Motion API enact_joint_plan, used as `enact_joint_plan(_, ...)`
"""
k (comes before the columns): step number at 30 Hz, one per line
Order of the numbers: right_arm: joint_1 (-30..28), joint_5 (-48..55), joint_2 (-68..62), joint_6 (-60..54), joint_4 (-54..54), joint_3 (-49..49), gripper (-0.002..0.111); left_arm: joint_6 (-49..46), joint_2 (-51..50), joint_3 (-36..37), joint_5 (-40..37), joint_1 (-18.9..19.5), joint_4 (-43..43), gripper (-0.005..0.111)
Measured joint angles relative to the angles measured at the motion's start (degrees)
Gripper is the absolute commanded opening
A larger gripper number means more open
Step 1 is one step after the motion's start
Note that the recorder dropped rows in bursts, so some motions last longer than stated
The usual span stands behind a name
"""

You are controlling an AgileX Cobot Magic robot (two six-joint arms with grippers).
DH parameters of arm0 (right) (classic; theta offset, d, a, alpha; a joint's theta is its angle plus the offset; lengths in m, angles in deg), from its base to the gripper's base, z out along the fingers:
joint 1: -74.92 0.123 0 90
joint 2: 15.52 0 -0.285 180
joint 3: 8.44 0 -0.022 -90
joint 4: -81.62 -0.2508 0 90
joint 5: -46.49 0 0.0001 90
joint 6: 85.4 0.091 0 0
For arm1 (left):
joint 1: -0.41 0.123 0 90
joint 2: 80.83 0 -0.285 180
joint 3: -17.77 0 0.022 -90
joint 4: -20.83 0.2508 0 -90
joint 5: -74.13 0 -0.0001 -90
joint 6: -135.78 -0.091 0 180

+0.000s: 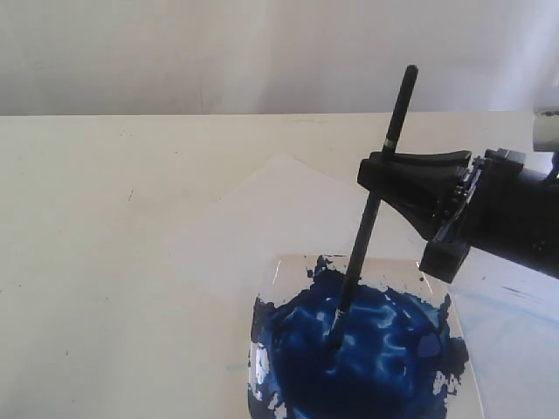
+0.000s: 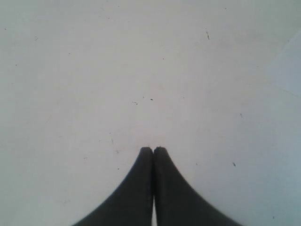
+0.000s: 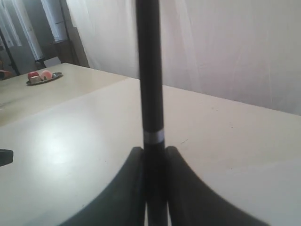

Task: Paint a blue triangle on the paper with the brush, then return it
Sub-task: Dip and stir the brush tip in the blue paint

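- I am loading paint: my right gripper is clamped on the brush partway up its black handle, and the brush stands nearly upright, leaning slightly.
- The bristle tip sits down in the dark blue paint of the white paint dish, which lies at the near edge of the exterior view.
- From the right wrist view, the two black fingers press on either side of the handle, just under a thin silver band on the brush. The grip looks firm and centred.
- The paper lies flat on the cream table, just behind the dish; it seems to run under or against the dish's far edge, though I cannot tell which.
- I see no blue triangle on the paper, so I judge that the painting step is not yet begun.
- My left gripper hangs over bare table with its jaws pressed together, holding nothing.
- Next move, as I judge it: lift the brush clear of the dish, carry it back over the open part of the paper, and lower it until only the tip touches.
- That calls for a light touch, since the thin sheet could slide or wrinkle, and a heavily loaded tip may drip on the way.
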Motion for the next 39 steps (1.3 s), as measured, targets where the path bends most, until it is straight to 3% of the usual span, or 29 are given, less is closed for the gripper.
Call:
enact_joint_plan(30, 0.0, 1.6, -2.1, 3.1, 5.9, 0.7, 0.0, 0.0, 0.0, 0.0, 0.0, 0.0, 0.0, 0.0)
enact_joint_plan(39, 0.0, -4.6, -2.1, 3.1, -1.7, 0.7, 0.0, 0.0, 0.0, 0.0, 0.0, 0.0, 0.0, 0.0)
